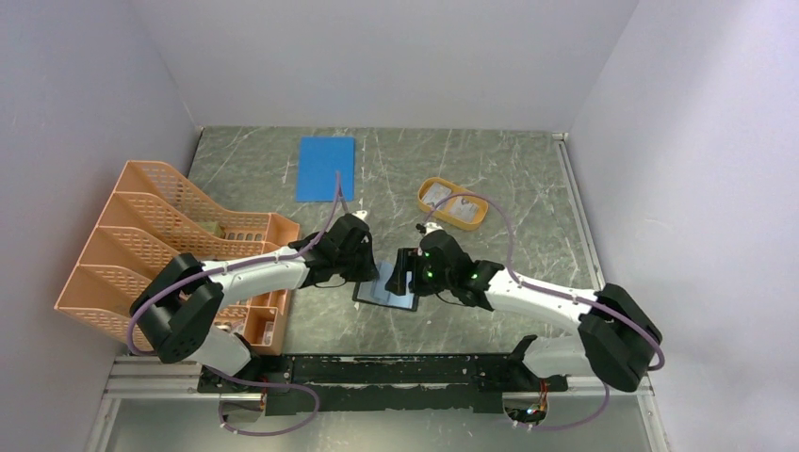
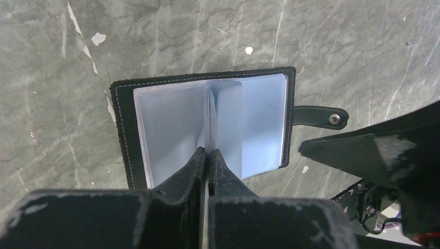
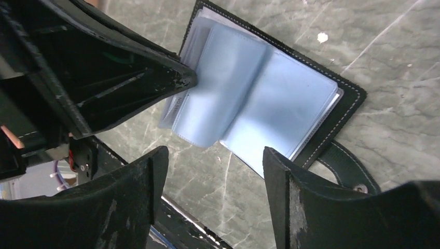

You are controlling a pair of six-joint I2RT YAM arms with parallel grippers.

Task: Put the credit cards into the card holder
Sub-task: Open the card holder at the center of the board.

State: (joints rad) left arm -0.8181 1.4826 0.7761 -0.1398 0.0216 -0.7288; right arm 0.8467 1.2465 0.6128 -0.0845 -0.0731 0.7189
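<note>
The card holder (image 1: 386, 292) lies open on the table between both arms, with a black cover and bluish-grey pockets (image 2: 171, 119); its snap tab (image 2: 321, 115) points right. My left gripper (image 2: 208, 153) is shut on a thin pocket leaf of the card holder, seen edge-on at the wallet's middle fold. In the right wrist view the pocket leaves show under the left fingertip (image 3: 181, 80). My right gripper (image 3: 212, 153) is open and empty over the wallet's near edge. Pale cards (image 1: 441, 196) lie in the orange oval tray (image 1: 473, 221).
An orange mesh file rack (image 1: 160, 235) stands at the left beside the left arm. A blue flat sheet (image 1: 326, 168) lies at the back. The two grippers (image 1: 372, 273) (image 1: 403, 273) are very close together over the wallet.
</note>
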